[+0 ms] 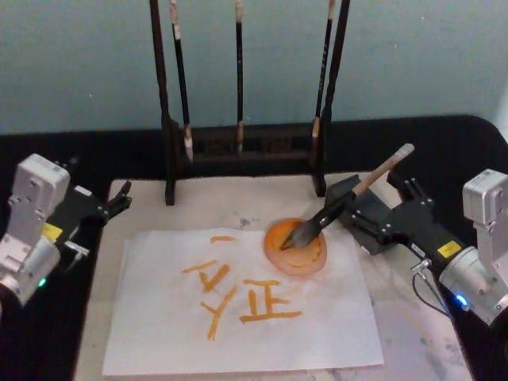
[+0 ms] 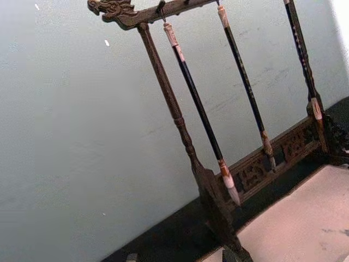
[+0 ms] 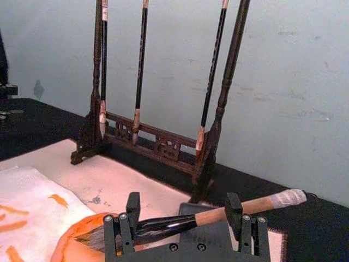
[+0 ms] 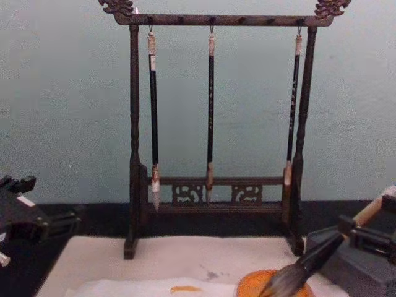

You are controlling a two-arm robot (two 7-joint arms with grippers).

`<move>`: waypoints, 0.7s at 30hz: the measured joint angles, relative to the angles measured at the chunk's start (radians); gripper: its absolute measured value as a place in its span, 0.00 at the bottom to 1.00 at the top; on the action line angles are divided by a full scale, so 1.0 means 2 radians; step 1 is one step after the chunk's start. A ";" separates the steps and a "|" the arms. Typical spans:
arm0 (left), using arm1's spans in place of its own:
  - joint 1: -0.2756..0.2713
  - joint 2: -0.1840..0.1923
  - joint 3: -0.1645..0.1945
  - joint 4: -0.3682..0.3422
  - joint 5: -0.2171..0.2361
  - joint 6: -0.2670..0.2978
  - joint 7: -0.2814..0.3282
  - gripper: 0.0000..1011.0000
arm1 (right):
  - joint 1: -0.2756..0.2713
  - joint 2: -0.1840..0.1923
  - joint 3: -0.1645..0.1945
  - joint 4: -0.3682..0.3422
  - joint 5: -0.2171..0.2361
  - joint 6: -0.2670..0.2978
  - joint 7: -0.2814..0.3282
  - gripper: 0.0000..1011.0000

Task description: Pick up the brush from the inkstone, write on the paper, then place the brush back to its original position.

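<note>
The brush [image 1: 349, 198] lies slanted, free of any grip. Its grey-brown bristles rest in a round orange dish [image 1: 305, 258] and its black ferrule lies across a dark grey inkstone block [image 3: 203, 221]. The tan handle and white cap point up to the back right. My right gripper [image 3: 182, 208] is open just behind the brush, its two fingers [image 3: 132, 206] spread wide on my side of the shaft without clamping it. The white paper [image 1: 238, 325] carries several orange strokes. My left gripper [image 1: 119, 200] is open and parked at the mat's left edge.
A dark wooden brush rack [image 1: 238, 151] with three thin hanging brushes [image 4: 211, 111] stands at the back of the cream felt mat [image 1: 238, 202]. Black table surface [image 1: 452, 151] surrounds the mat. The dish overlaps the paper's upper right corner.
</note>
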 joint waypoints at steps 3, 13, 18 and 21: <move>0.000 0.000 0.000 0.000 0.000 0.000 0.000 1.00 | 0.000 0.000 0.000 0.000 0.000 0.000 0.000 0.99; 0.000 0.000 0.000 0.000 0.000 0.000 0.000 1.00 | 0.000 0.000 0.000 0.000 0.000 0.000 0.000 0.99; 0.000 0.000 0.000 0.000 0.000 0.000 0.000 1.00 | 0.000 0.000 0.000 0.000 0.000 0.000 0.000 0.99; 0.000 0.000 0.000 0.000 0.000 0.000 0.000 1.00 | 0.000 0.000 0.000 0.000 0.000 0.000 0.000 0.99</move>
